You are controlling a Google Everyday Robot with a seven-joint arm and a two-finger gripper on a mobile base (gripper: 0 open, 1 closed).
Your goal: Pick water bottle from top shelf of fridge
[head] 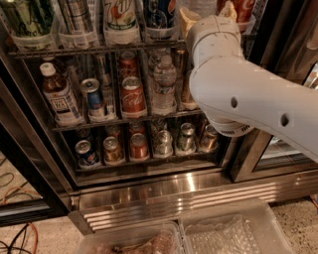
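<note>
The fridge (174, 191) stands open in front of me, with wire racks of drinks. The top shelf (74, 49) carries tall cans in clear cup holders. The water bottle (200, 5) shows only as a clear sliver at the top edge, right of the tall cans. My white arm (238, 94) reaches up from the right to that spot. My gripper (207, 11) is at the bottle on the top shelf, mostly hidden behind the wrist.
A smaller labelled water bottle (164, 82) and cola cans (131, 94) stand on the middle rack. Short cans (139, 146) fill the lower rack. A black door frame (248, 154) stands at the right. Clear bins (233, 233) and cables (15, 233) lie on the floor.
</note>
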